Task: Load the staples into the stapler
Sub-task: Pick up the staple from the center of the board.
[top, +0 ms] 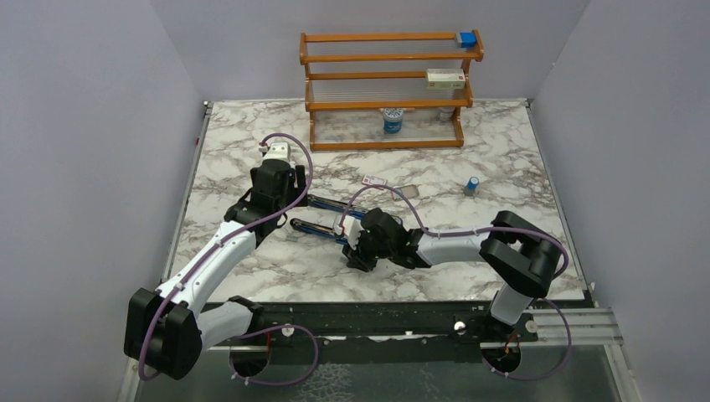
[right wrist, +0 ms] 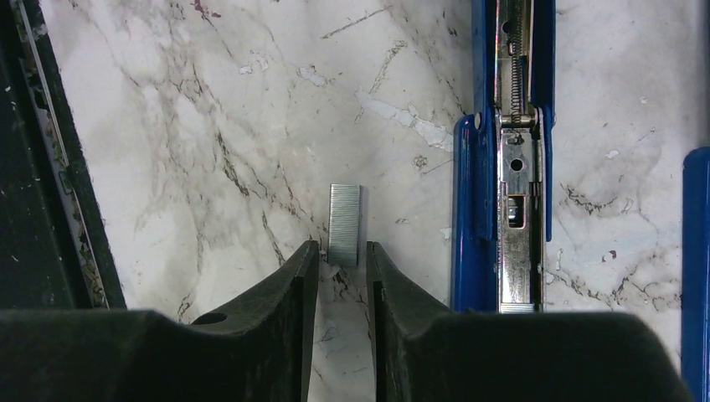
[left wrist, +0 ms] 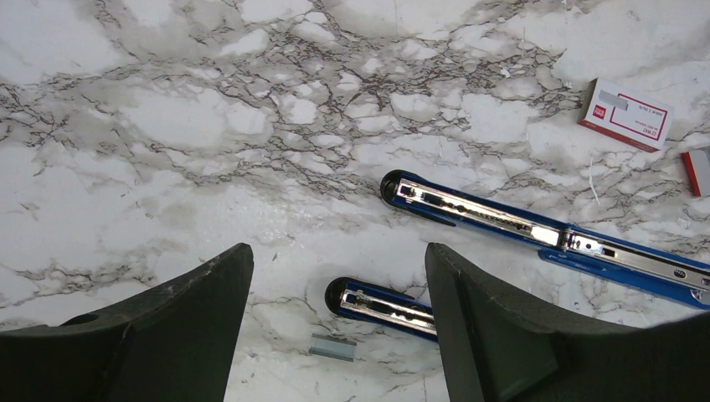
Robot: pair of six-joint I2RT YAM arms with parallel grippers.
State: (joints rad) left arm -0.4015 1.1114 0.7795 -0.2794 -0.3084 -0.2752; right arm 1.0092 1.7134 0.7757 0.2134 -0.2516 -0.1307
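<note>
Two blue staplers lie folded open on the marble table, side by side with the metal channels facing up (left wrist: 502, 222) (right wrist: 512, 209). One short silver staple strip (right wrist: 344, 224) lies flat beside the nearer stapler. My right gripper (right wrist: 343, 251) is low over it, jaws narrowly apart with the strip's near end between the tips, not pinched. Another strip shows in the left wrist view (left wrist: 332, 347). My left gripper (left wrist: 339, 276) hangs wide open and empty above the staplers' tips. In the top view the left gripper (top: 289, 186) and right gripper (top: 356, 247) flank the staplers.
A pink-and-white box (left wrist: 626, 113) lies beyond the staplers, with a small grey tray (left wrist: 697, 172) beside it. A small blue cylinder (top: 473, 185) stands to the right. A wooden rack (top: 389, 84) stands at the back with a blue block (top: 466, 38) on top. The table's black front edge (right wrist: 33, 167) is near my right gripper.
</note>
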